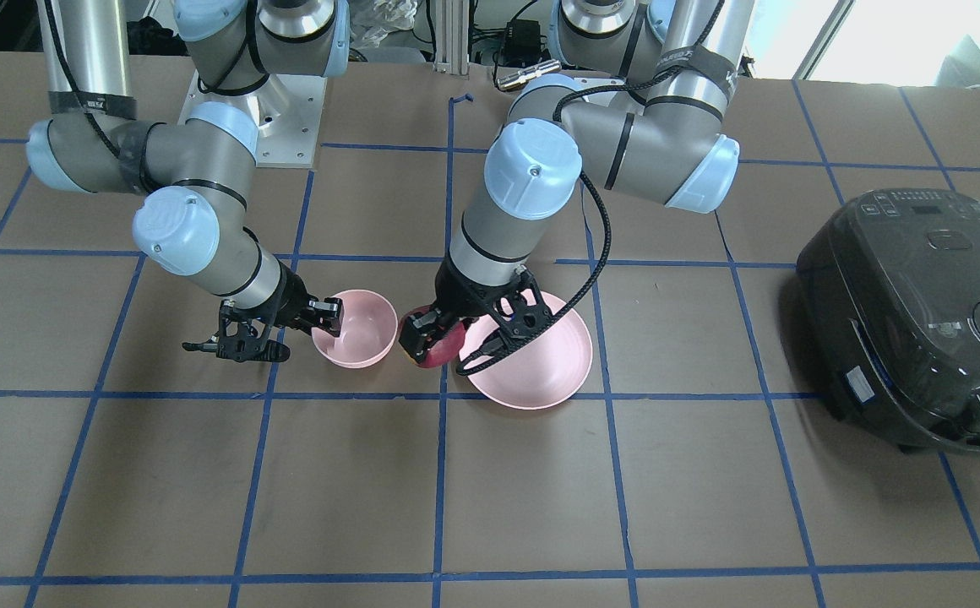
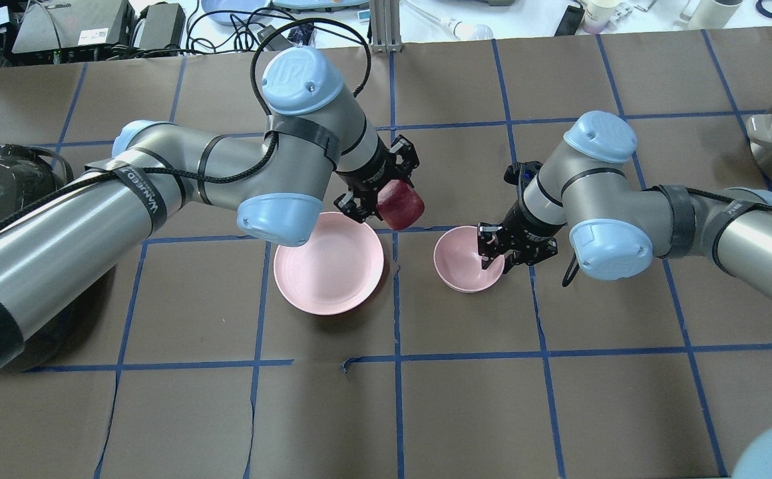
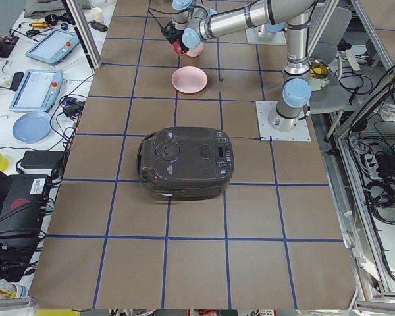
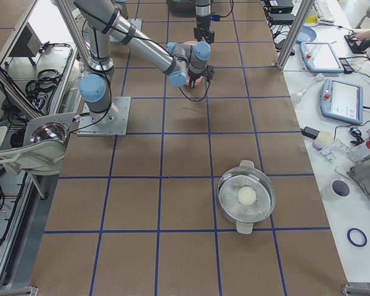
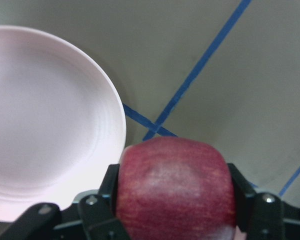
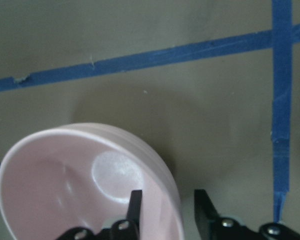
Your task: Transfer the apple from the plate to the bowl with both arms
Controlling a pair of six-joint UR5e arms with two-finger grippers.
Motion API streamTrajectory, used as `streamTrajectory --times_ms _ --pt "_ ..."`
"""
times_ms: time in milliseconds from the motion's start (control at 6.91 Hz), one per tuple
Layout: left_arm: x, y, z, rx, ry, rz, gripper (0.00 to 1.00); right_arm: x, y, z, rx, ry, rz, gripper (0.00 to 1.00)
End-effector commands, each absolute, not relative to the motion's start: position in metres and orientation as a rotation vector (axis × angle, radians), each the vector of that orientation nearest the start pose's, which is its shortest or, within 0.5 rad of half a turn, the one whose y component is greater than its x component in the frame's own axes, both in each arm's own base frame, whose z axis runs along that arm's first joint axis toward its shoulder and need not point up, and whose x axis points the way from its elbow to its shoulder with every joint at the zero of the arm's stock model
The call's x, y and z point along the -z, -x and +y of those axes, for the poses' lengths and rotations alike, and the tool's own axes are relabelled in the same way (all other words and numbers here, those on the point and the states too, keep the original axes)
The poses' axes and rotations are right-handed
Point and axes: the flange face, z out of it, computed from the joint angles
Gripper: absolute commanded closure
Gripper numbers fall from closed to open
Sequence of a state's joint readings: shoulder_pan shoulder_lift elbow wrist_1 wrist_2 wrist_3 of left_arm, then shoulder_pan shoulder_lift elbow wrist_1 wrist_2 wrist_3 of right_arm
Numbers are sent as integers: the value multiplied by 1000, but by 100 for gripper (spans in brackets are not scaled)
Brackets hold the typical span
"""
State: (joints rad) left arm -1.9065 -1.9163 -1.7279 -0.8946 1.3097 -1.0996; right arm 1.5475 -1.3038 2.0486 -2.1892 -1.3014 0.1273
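One finger [image 2: 486, 258] inside bowl [image 2: 456, 266], apple [image 2: 400, 205] outside.

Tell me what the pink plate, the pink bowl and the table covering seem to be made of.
The plate: probably plastic or melamine, matte pale pink, soft dull sheen. The bowl: seemingly the same, faint gloss patch inside. The table covering: likely brown paper, matte, torn at seams.

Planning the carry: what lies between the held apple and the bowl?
Only bare table crossed by a blue tape line, as the overhead view shows. The left end effector holds the apple; the bowl stands beyond the tape.
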Motion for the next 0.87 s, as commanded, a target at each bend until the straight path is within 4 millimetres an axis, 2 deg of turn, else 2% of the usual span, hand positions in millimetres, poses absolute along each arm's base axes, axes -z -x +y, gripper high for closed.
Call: streamTrajectory --times_ms 0,145,289,434,579,724 --pt "-293 401 -484 -271 1414 3193 96 -243 -136 -519 -159 -312 2878 0" --pt "-288 419 -471 -305 1376 3199 96 -270 -113 -537 -200 -240 2971 0" --pt "-276 434 -462 -308 1352 3208 95 -287 -69 -550 -213 -2 3055 0" --pt "-264 439 -463 -312 1337 3211 94 -292 -25 -552 -206 -57 3055 0" --pt "-250 440 -466 -322 1319 3199 92 -305 -3 -550 -169 -110 3058 0" --pt "-235 441 -468 -333 1311 3189 90 -319 1 -549 -129 -121 3066 0"
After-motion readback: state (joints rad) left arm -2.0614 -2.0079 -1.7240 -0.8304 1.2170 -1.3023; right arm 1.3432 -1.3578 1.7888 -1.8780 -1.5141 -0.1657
